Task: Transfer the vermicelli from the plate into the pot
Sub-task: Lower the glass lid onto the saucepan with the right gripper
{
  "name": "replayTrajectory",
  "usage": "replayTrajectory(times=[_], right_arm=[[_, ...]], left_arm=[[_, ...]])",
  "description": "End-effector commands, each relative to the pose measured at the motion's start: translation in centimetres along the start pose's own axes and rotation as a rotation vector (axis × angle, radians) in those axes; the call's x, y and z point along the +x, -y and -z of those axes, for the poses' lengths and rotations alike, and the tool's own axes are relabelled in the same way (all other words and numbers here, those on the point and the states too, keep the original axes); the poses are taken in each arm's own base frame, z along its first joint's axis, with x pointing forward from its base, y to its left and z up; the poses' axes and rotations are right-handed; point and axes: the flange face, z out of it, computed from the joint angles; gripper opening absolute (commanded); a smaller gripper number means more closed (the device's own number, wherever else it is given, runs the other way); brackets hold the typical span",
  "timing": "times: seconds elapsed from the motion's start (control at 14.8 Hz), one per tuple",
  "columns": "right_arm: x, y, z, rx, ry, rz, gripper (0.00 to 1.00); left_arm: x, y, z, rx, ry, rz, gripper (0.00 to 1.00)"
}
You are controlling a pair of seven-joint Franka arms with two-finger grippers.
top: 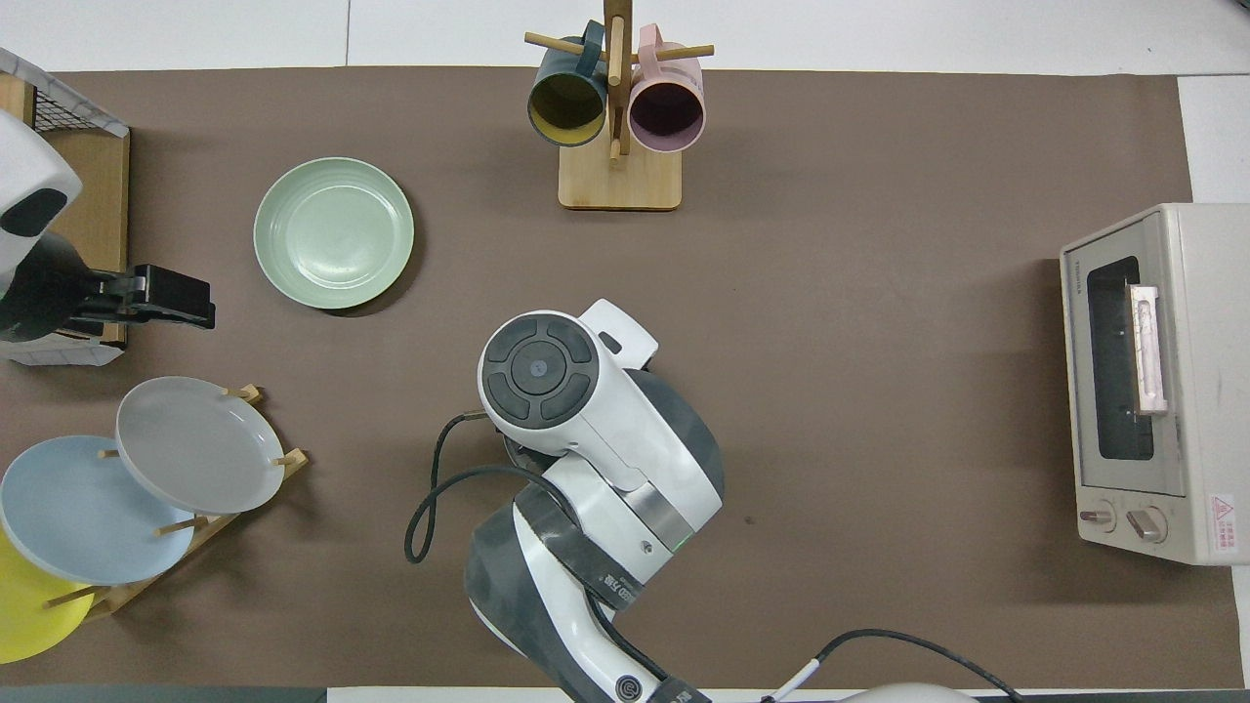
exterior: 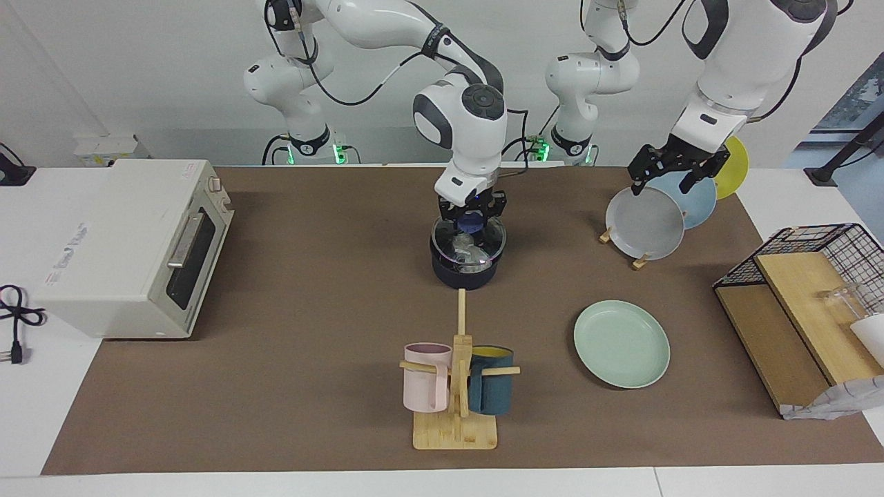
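Note:
The dark navy pot point(exterior: 464, 275) stands mid-table, nearer to the robots than the mug tree. A clear glass lid point(exterior: 483, 243) with a blue knob lies on or just above its rim. My right gripper point(exterior: 472, 215) is straight above the pot, shut on that knob. Whitish vermicelli point(exterior: 464, 248) shows through the glass inside the pot. In the overhead view my right arm hides the pot. The mint-green plate point(exterior: 621, 343) point(top: 334, 232) lies bare, toward the left arm's end. My left gripper point(exterior: 664, 181) point(top: 161, 298) hangs open over the plate rack, holding nothing.
A rack point(exterior: 642, 261) holds grey point(exterior: 646, 224), light blue point(exterior: 694, 200) and yellow plates point(exterior: 735, 166). The mug tree point(exterior: 456, 386) carries a pink and a teal mug. A toaster oven point(exterior: 131, 248) stands at the right arm's end, a wire-and-wood shelf point(exterior: 808, 304) at the left arm's.

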Motion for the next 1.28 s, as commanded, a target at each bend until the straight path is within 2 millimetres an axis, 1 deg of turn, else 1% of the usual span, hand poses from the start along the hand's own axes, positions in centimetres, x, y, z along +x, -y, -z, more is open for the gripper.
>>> replayTrajectory(times=[0.0,0.2,0.34,0.47,0.74,1.08,1.15,1.21], right_arm=[[0.5,0.1,0.9,0.013,-0.020,-0.019,0.25],[1.0,-0.1,0.2,0.006,-0.016,-0.024,0.25],[1.1,-0.3,0.1,0.003,-0.017,-0.025,0.25],[1.4,-0.6,-0.2,-0.002,-0.016,-0.023,0.25],[1.6,-0.8,-0.2,-0.020,-0.029,-0.010,0.25],[1.5,-0.7,-0.9,-0.013,-0.034,-0.010,0.26],[1.5,-0.6,-0.9,-0.007,-0.037,-0.012,0.31],[1.5,-0.6,-0.9,-0.007,-0.037,-0.012,0.48]], left_arm=[[0.4,-0.3,0.6,0.048,0.017,-0.026,1.00],[0.2,0.1,0.0,0.029,0.033,-0.016,1.00],[0.2,0.1,-0.6,0.006,0.046,-0.010,1.00],[0.3,0.0,-0.8,-0.001,0.045,-0.005,1.00],[0.4,-0.1,-0.4,0.009,0.038,-0.008,1.00],[0.4,-0.1,-0.5,-0.002,0.035,-0.004,1.00],[0.4,0.1,-0.4,-0.002,0.032,-0.001,1.00],[0.5,0.2,-0.4,-0.004,0.030,0.002,1.00]])
